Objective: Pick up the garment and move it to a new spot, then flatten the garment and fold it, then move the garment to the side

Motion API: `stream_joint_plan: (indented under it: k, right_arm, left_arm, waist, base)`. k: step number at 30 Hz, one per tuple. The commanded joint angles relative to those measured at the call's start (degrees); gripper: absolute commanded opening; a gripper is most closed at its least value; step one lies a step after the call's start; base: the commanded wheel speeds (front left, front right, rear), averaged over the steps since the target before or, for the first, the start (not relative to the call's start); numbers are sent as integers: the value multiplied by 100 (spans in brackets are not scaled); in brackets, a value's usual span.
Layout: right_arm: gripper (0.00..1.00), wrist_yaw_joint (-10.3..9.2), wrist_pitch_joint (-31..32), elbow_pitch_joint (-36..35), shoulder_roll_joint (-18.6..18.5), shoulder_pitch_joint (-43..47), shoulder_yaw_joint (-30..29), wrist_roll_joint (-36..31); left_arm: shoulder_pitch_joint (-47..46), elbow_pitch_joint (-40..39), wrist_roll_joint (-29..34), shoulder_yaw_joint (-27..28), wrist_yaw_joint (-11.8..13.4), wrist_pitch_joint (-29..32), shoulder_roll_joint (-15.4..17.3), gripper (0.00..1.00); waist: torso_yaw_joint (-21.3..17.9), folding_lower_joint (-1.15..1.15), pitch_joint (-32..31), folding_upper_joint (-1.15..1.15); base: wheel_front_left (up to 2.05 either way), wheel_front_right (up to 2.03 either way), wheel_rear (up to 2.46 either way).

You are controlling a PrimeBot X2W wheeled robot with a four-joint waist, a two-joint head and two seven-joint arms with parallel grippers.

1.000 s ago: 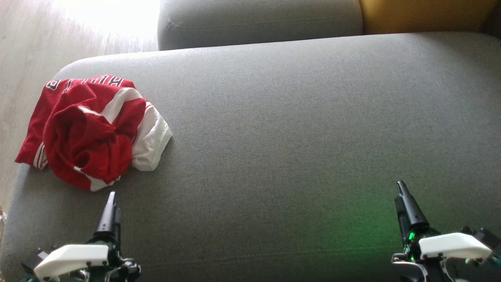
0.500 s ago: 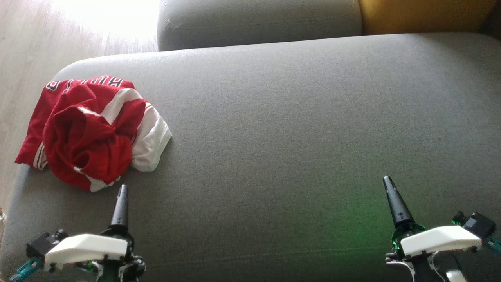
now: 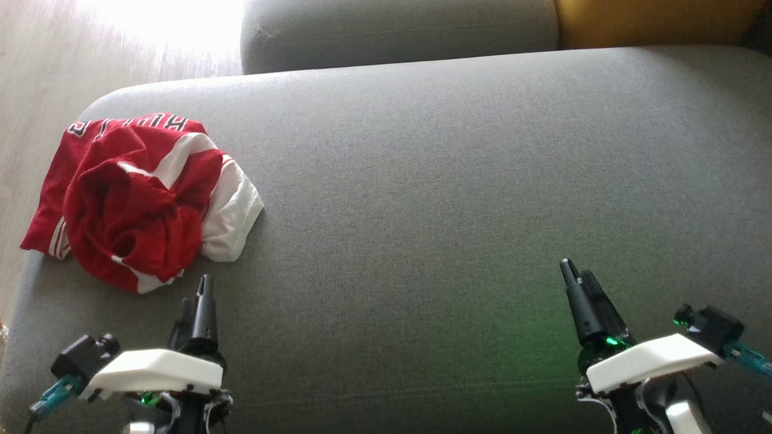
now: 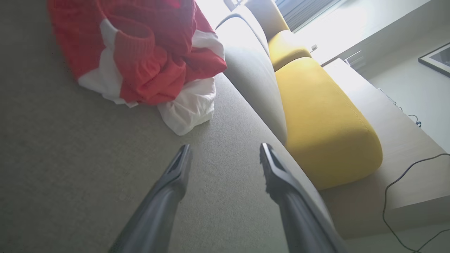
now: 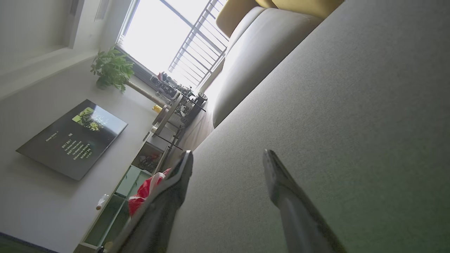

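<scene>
Garment (image 3: 142,202) is a crumpled red-and-white jersey heaped at the left end of the grey sofa seat (image 3: 434,181). It looks light, limp and not fragile, so I'd pinch a raised red fold or the white lobe nearest the fingers. Left gripper (image 4: 224,147) hovers low just short of it, jaws apart and empty; right gripper (image 3: 573,274) sits well off to the right, jaws also apart.

Lower left in the head view, the left gripper (image 3: 199,293) has long tapered matte-black fingers (image 3: 205,306) above a glossy white angular wrist cover (image 3: 160,374), a black camera block (image 3: 84,357) and a teal plug (image 3: 57,389); lower right, the right gripper (image 3: 576,276) matches, with a green light (image 3: 610,342) glowing at its base.
</scene>
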Motion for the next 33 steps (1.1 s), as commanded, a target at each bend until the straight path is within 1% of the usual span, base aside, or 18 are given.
stream_joint_plan:
  k: [1, 18, 33]
  right_arm:
    - [100, 0, -97, -256, -44, -339, 104, -173]
    - [100, -1, -384, -541, -56, -420, 463, -1496]
    - [100, -1, -638, -776, -66, -422, 645, -2598]
  left_arm:
    - [-239, -250, 170, 34, 24, -70, 68, 100]
    - [-214, -416, 1471, -212, 329, -359, 119, 100]
    - [-213, -633, 2635, -513, 668, -614, 228, 100]
  waist:
    - [0, 0, 3, 0]
    - [-38, 0, -5, 0]
    - [-20, 0, -31, 0]
  base:
    - [0, 0, 0]
    - [0, 0, 0]
    - [0, 0, 0]
